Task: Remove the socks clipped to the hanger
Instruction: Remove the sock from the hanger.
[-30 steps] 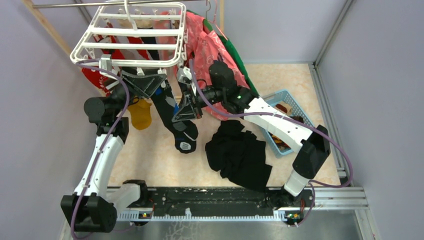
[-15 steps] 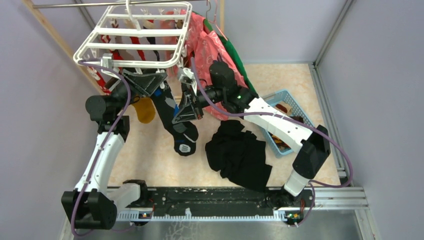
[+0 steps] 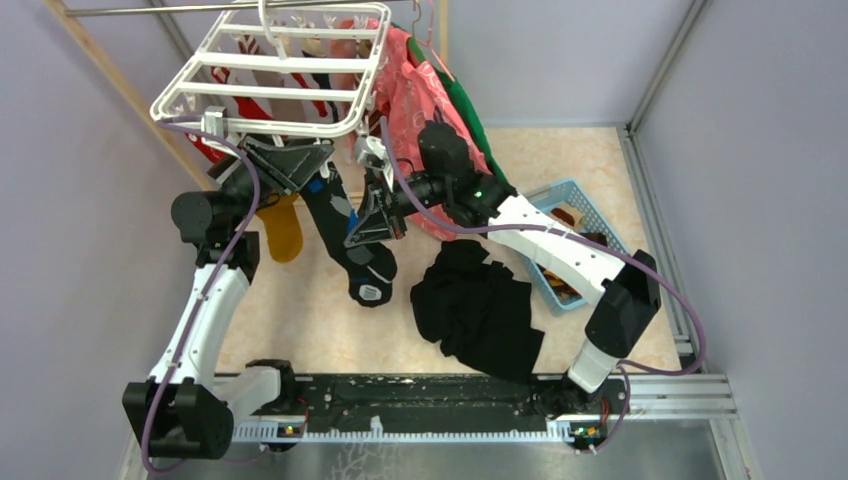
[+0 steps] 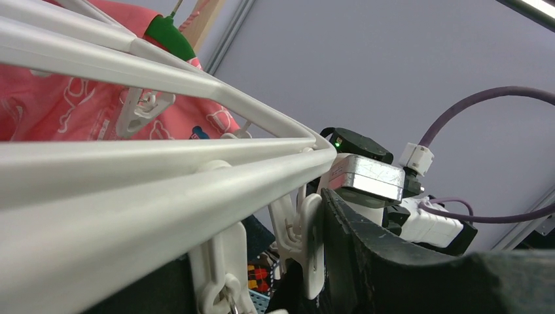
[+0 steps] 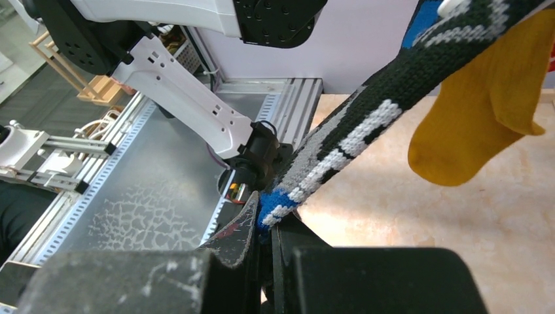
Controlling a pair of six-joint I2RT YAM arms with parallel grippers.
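Note:
The white hanger [image 3: 270,75] hangs at the top left, with red socks [image 3: 215,150] under it. A mustard sock [image 3: 282,225] and a long dark patterned sock [image 3: 335,215] dangle below its front edge. My left gripper [image 3: 300,160] reaches up under that edge. In the left wrist view a white clip [image 4: 307,252] stands between its jaws [image 4: 262,288]. The right finger [image 4: 373,261] touches the clip, and a gap shows on the other side. My right gripper [image 3: 370,225] is shut on the dark sock [image 5: 366,124] near its blue band, pulling it taut. The mustard sock [image 5: 478,124] hangs beside it.
A pink printed shirt [image 3: 420,100] and a green garment [image 3: 475,120] hang right of the hanger. A black cloth heap [image 3: 480,310] lies on the floor. A blue basket [image 3: 585,205] holding items sits at the right. A wooden post [image 3: 110,70] slants at the left.
The left jaws have narrowed around the clip. The hanger has swung slightly up and to the right. The right arm keeps its hold.

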